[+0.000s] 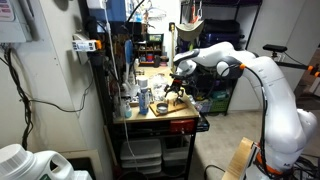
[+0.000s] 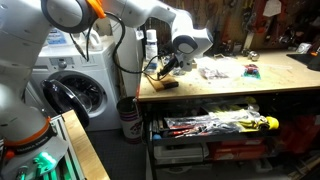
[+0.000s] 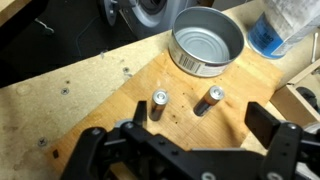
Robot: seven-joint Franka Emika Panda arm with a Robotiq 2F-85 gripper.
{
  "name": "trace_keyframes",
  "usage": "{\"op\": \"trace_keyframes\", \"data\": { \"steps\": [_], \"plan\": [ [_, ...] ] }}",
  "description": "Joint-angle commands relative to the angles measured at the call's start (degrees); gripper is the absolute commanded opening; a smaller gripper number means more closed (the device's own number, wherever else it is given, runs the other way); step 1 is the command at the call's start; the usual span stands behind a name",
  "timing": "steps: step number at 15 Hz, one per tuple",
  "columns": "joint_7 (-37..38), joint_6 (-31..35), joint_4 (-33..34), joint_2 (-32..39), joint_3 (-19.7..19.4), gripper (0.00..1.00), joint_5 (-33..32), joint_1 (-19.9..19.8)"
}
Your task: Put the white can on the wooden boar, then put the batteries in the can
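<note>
Black two-finger gripper [image 3: 185, 150] hangs wide open, empty, above two small dark cylindrical batteries [image 3: 158, 104] side by side on the pale wooden board [image 3: 100, 120]. Beyond them, the round white metal can [image 3: 208, 40] sits on the board's far part. The danger: batteries this close together could both get pinched, or one could get nudged and roll off.

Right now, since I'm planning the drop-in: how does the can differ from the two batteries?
The can is wide and open-topped; the batteries are slim and closed. The can is pale; the batteries are dark with shiny caps. The can sits farther from the tool than the batteries. Both are round, untouched.
</note>
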Motion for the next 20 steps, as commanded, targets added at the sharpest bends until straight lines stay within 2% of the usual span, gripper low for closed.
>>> {"op": "trace_keyframes", "data": {
  "steps": [1,9,13,14,16,19,20],
  "plan": [
    [0.44,-3.61,3.36,2.80,-0.07,1.00,0.80,-0.60],
    [0.93,-6.55,5.91,5.18,-0.10,0.99,0.63,-0.54],
    [0.98,-7.63,6.91,5.94,-0.04,0.93,0.66,-0.55],
    [1.01,-7.85,7.19,6.13,-0.04,0.87,0.61,-0.54],
    [1.02,-8.04,7.45,6.38,-0.04,0.82,0.58,-0.55],
    [1.07,-8.59,8.04,6.76,-0.01,0.78,0.59,-0.60],
    [1.06,-8.85,8.25,6.88,-0.02,0.80,0.56,-0.60]
  ]
}}
